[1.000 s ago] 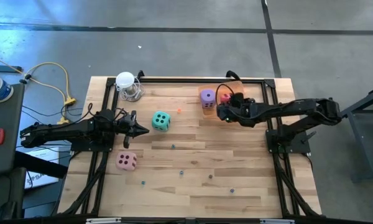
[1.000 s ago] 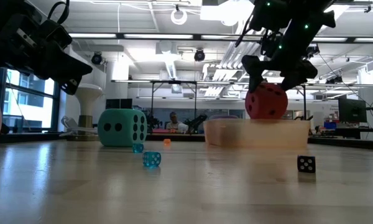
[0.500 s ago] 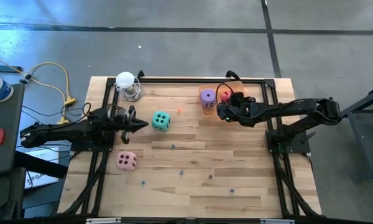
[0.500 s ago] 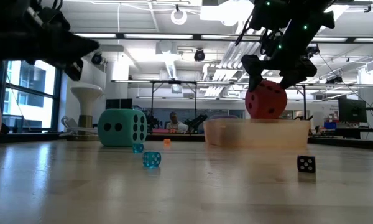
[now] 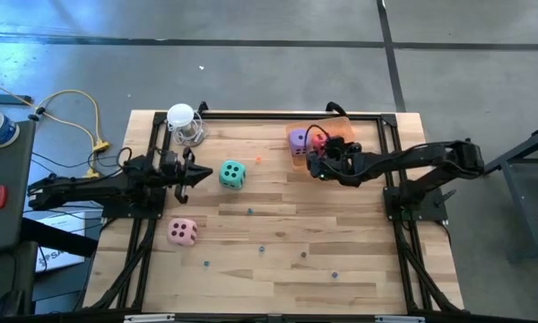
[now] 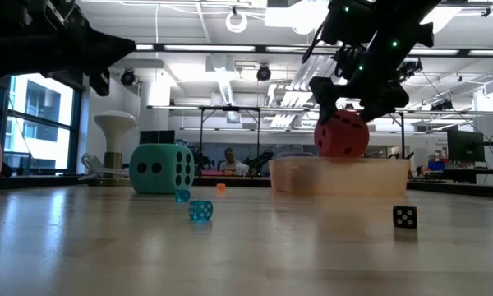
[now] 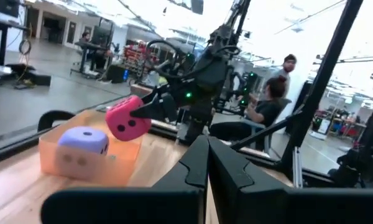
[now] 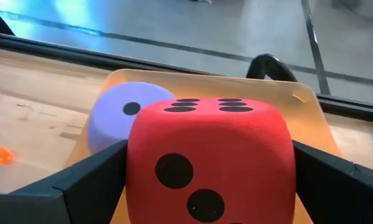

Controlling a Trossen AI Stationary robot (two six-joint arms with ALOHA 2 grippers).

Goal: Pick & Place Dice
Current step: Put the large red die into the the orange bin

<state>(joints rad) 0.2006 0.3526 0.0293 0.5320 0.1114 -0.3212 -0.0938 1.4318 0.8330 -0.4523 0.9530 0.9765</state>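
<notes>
My right gripper [image 5: 316, 154] is wide open around the red die [image 8: 211, 155], which it holds over the translucent orange tray [image 5: 339, 131] near the table's far edge. The purple die [image 5: 298, 139] sits inside that tray, beside the red die [image 6: 341, 136]. The teal die [image 5: 232, 175] rests on the table left of centre, and the pink die [image 5: 182, 232] lies nearer the near-left. My left gripper [image 5: 204, 171], shut and empty, hovers raised just left of the teal die [image 6: 161, 168]. My right gripper holds the red die by two opposite side faces, one finger [image 8: 90, 180] on each side. The fingers come from the table's right, slanting down. The die is lifted clear, its underside just at the tray's rim [image 6: 337, 161].
A white-topped glass object [image 5: 183, 120] stands at the far-left corner. Small beads and tiny dice are scattered over the near half, among them a blue one [image 6: 200, 210] and a black one [image 6: 404, 216]. A black frame borders the table. People sit in the room beyond.
My right gripper has carried the red die a little toward the table's left, closer to the purple die over the tray. My left gripper has risen and shifted toward the far edge, staying left of the teal die.
</notes>
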